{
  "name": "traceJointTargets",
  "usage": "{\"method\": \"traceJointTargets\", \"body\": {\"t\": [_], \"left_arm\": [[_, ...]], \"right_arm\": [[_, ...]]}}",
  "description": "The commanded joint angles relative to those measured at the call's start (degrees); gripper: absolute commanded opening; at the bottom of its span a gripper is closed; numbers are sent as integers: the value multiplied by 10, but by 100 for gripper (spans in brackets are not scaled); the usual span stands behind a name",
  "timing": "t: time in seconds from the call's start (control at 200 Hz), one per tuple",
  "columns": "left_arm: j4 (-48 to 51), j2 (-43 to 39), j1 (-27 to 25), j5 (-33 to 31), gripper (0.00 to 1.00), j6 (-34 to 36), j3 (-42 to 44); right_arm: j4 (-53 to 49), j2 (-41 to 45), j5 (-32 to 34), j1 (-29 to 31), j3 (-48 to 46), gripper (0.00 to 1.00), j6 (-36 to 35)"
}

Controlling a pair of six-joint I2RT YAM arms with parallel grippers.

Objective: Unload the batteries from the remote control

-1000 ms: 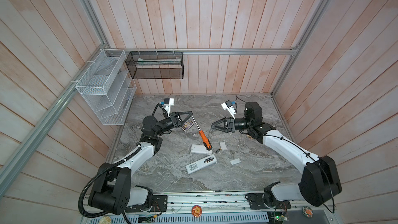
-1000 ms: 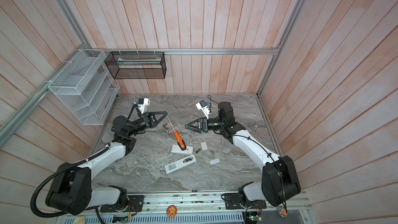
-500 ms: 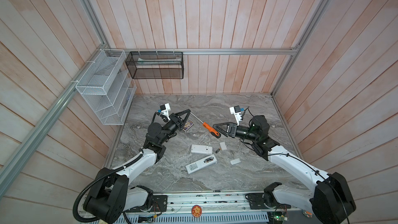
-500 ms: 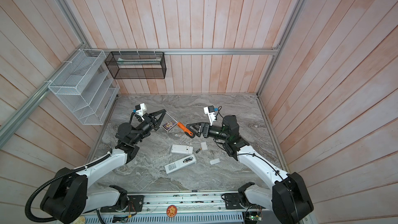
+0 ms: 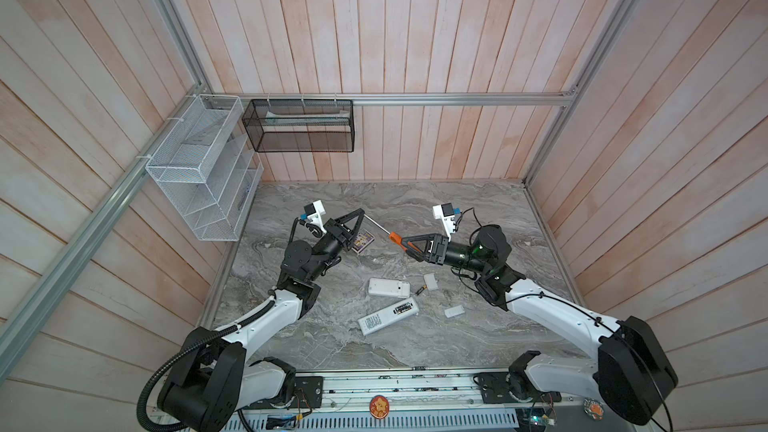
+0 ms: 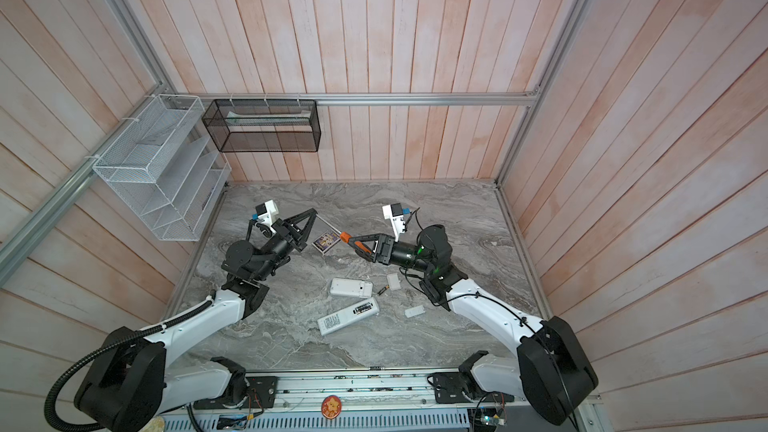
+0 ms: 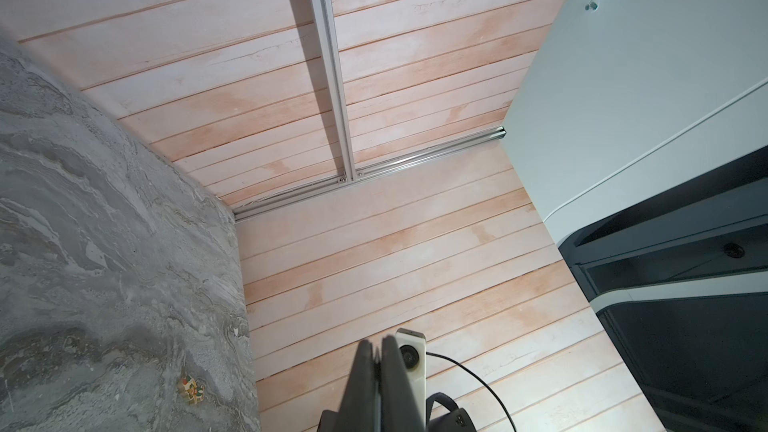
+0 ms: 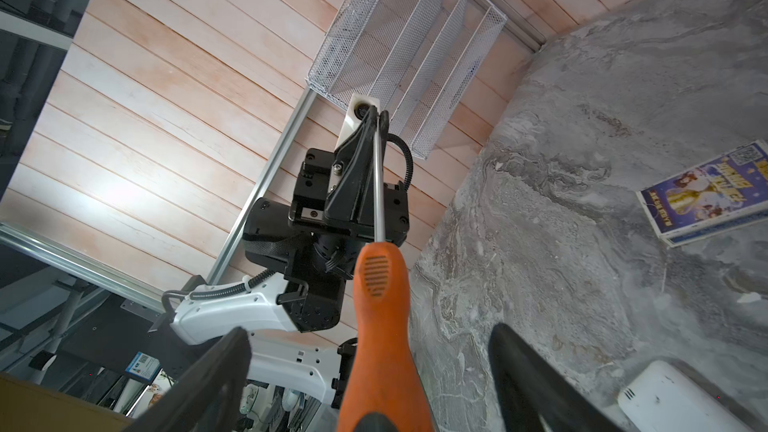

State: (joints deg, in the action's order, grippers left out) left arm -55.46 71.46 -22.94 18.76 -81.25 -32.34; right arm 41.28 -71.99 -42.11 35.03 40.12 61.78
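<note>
Pinching screwdriver (image 5: pixel 393 237) shaft tip, left hand (image 5: pixel 363 212) clamped shut in both top views; loose battery (image 5: pixel 420 290) lies on worktop (image 5: pixel 478 218) just beside short remote (image 5: pixel 388 288). Right wrist: right hand (image 8: pixel 368 334) spread wide around orange handle, seemingly not touching. Left wrist: fingers (image 7: pixel 365 376) together.

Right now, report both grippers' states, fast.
Left gripper: shut on the orange-handled screwdriver, pinching the tip of its metal shaft.
Right gripper: open, jaws standing either side of the handle with gaps showing.
</note>
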Motion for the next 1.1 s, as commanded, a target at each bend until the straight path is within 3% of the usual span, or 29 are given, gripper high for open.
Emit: {"method": "traceJointTargets", "body": {"t": [0.0, 0.38, 1.095], "left_arm": [[-38, -15, -2, -18, 0, 6, 10], [-23, -43, -2, -45, 0, 26, 24], [-3, -61, -2, -62, 0, 28, 38]], "right_arm": [[46, -12, 10, 13, 4, 87, 28], [99, -16, 35, 23, -19, 72, 78], [108, -40, 38, 45, -11, 51, 87]]}}
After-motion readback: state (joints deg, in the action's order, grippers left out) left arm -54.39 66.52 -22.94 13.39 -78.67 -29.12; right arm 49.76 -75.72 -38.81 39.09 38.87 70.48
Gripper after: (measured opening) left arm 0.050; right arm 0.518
